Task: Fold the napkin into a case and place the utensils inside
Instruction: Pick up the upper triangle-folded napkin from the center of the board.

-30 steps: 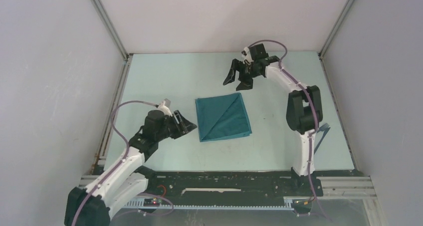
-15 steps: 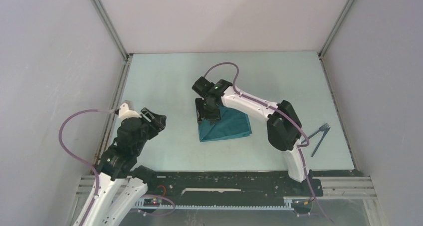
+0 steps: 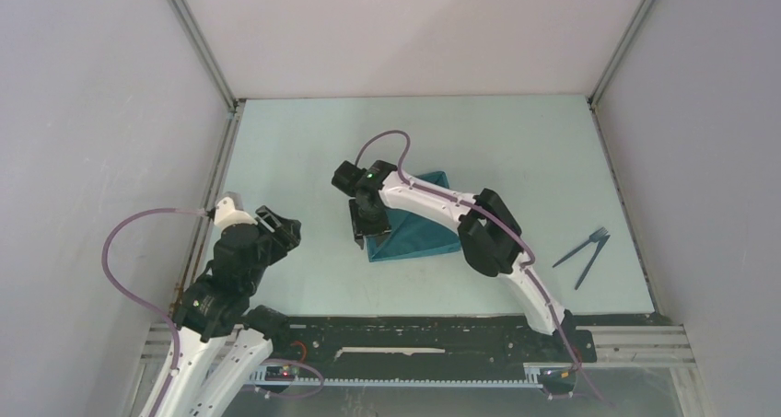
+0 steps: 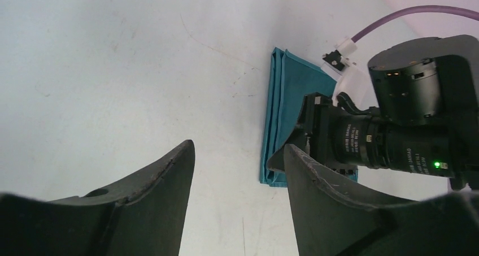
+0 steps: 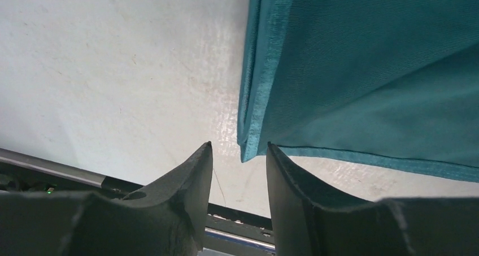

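Observation:
The teal napkin [image 3: 422, 237] lies folded flat mid-table, with layered edges along its left side; it also shows in the left wrist view [image 4: 281, 95] and the right wrist view [image 5: 367, 69]. My right gripper [image 3: 359, 228] is open and low at the napkin's near-left corner, which lies just beyond the gap between the fingertips [image 5: 238, 146]. Nothing is gripped. My left gripper [image 3: 283, 229] is open and empty to the left of the napkin, apart from it [image 4: 237, 151]. The two dark utensils [image 3: 582, 251] lie in a V at the right of the table.
The right arm [image 3: 442, 201] stretches over the napkin's top. The black rail of the table's near edge [image 5: 237, 222] shows just beyond the right fingers. Grey walls close in the table on three sides.
The right arm has swung from the far side of the table down to the napkin's near-left corner. The left arm has drawn back left.

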### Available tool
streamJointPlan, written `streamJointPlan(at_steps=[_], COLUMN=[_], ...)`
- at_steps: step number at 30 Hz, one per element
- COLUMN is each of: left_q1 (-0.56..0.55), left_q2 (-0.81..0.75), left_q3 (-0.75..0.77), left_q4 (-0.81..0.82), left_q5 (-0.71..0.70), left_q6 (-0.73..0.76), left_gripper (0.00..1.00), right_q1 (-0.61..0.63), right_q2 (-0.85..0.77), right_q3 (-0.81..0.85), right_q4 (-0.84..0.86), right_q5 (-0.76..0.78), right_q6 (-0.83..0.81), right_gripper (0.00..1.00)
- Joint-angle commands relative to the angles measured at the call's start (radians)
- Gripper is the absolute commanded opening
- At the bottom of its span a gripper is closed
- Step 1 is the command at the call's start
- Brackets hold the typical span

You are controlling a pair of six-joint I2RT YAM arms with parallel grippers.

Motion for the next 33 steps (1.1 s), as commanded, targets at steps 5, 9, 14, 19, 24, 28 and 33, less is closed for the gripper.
streamJointPlan(at_steps=[5,9,14,19,24,28,33], left_q1=[0.005,0.005,0.005,0.005,0.005,0.005,0.005], left_q2=[-0.001,0.005,0.009,0.01,0.01,0.007,0.01], left_q3=[0.01,0.011,0.007,0.004,0.004,0.005,0.007], left_q4=[0.011,0.015,0.019,0.019,0.016,0.011,0.01], left_q5=[-0.027,-0.024,-0.024,-0.022,-0.024,-0.028,-0.03], left_q6=[0.033,0.034,0.032,0.031,0.032,0.031,0.031], left_gripper=[0.66,0.67,0.67,0.67,0.67,0.67,0.67], right_q1=[0.027,0.03,0.029,0.036,0.05,0.062,0.069], right_q2=[0.068,0.082,0.096,0.119,0.155,0.184,0.211], right_q3=[0.095,0.102,0.101,0.1,0.112,0.111,0.105], right_q4=[-0.062,-0.069,-0.067,-0.069,-0.096,-0.106,-0.1], right_q5=[0.031,0.038,0.067,0.097,0.159,0.186,0.188], right_q6=[-0.003,-0.01,-0.016,-0.022,-0.03,-0.036,-0.038], right_gripper=[0.49,0.48,0.48,0.49,0.49,0.51,0.48])
